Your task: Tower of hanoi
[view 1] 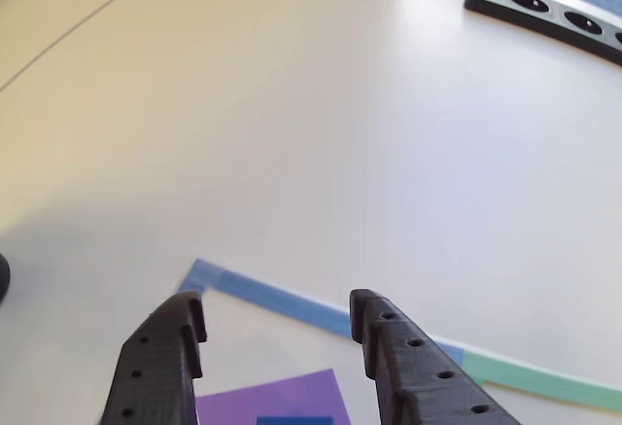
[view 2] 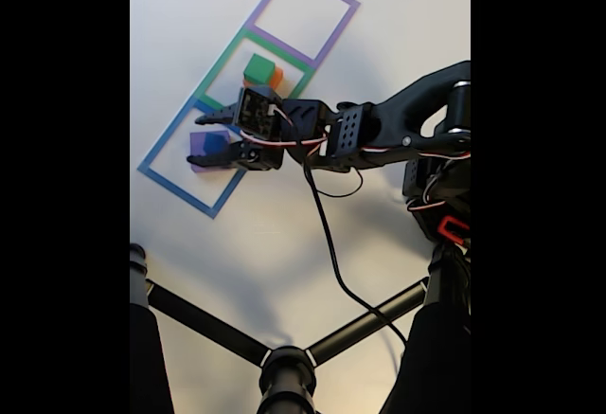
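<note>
On the pale worktop (view 2: 284,234), the purple slab (view 1: 277,393) carrying the small blue cube (view 1: 303,419) sits in the blue tape square (view 2: 170,172), directly beneath the gripper (view 1: 277,313), whose jaws stand apart, empty.

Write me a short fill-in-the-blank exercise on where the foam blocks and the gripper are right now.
1. In the fixed view the green cube sits on the ____ block.
2. That pair stands inside the ____ tape square.
3. The purple slab lies in the ____ tape square.
4. The gripper above the slab has its jaws ____.

Missing words: orange; green; blue; open
</note>
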### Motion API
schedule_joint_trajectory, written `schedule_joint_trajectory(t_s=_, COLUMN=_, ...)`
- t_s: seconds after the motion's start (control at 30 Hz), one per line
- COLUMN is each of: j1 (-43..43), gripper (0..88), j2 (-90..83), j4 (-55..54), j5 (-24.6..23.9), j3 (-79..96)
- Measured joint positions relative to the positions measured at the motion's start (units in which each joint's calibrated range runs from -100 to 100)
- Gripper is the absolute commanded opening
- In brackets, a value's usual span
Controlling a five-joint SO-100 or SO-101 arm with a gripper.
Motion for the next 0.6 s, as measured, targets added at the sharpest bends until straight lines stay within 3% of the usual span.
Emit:
schedule_joint_trajectory(t_s=0.07, j1=0.0, gripper=0.8, j2=-4.2, j4=7.66, j5=0.0, j3=-3.27)
schedule_joint_trajectory(t_s=0.6, j1=11.58, gripper=1.3, j2=-21.69, j4=82.3, j5=0.0, j3=-42.56)
